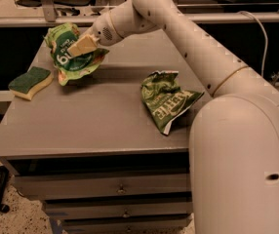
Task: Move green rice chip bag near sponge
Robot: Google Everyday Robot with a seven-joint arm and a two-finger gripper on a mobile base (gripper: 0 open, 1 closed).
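Note:
The green rice chip bag point(69, 57), light green with a dark green round patch and white lettering, hangs in my gripper point(81, 47) over the far left part of the grey table point(95, 121). The gripper is opening on the bag's upper part, and the bag's lower edge is close to or touching the tabletop. The sponge point(30, 82), dark green on top with a pale yellow base, lies flat near the table's left edge, a short way left of and below the bag.
A darker green wrinkly bag point(166, 100) with a white lettered band lies at the table's right, beside my arm's large white base point(237, 160). Drawers point(120, 186) sit under the tabletop. A rail and window frames run behind the table.

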